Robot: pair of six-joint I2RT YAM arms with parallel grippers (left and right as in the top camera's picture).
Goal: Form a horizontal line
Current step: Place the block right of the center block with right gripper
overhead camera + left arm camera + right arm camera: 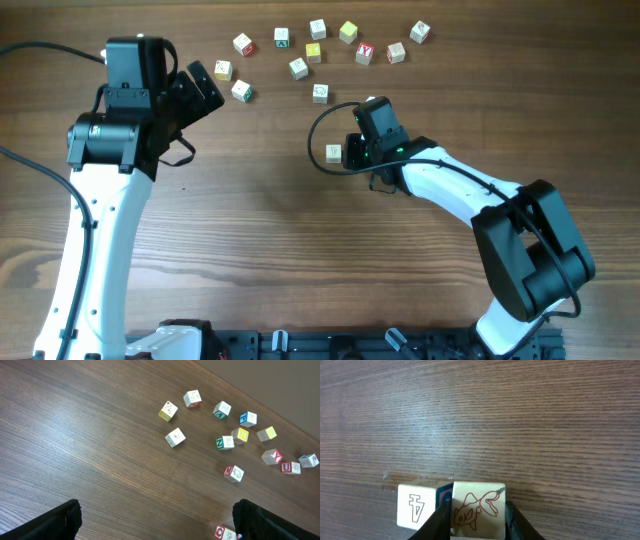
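**A:** From overhead, where is the line (333,152)?

**B:** Near the middle of the desk (260,240), a little toward its right edge. One pale cube of it shows, and the right end effector (352,153) covers the rest. A black cable (313,135) loops around that spot.

**A:** Room to move?

**B:** Bare wood runs from the line toward the near and left edges. The loose cubes (313,52) lie scattered toward the far edge, apart from the line. The left end effector (203,86) hangs toward the far left corner, just beside the leftmost of them.

**A:** And the left wrist view?

**B:** The left end effector (160,525) is released, with its fingers (50,520) wide apart at the bottom corners. The desk's far edge cuts across the upper right, and the loose cubes lie close to it. I can read a green Z (220,443), a red M (228,470) and a red U (286,467). The other letters are too small to read.

**A:** The right wrist view?

**B:** The right end effector (477,522) is clenched on the fish cube (477,505), which has a goldfish outlined in red. Just beside it, the second cube (417,505) bears an outlined mark like an upside-down 4. A blue side face shows between them, and I cannot tell whether they touch. Beyond them there is only wood grain.
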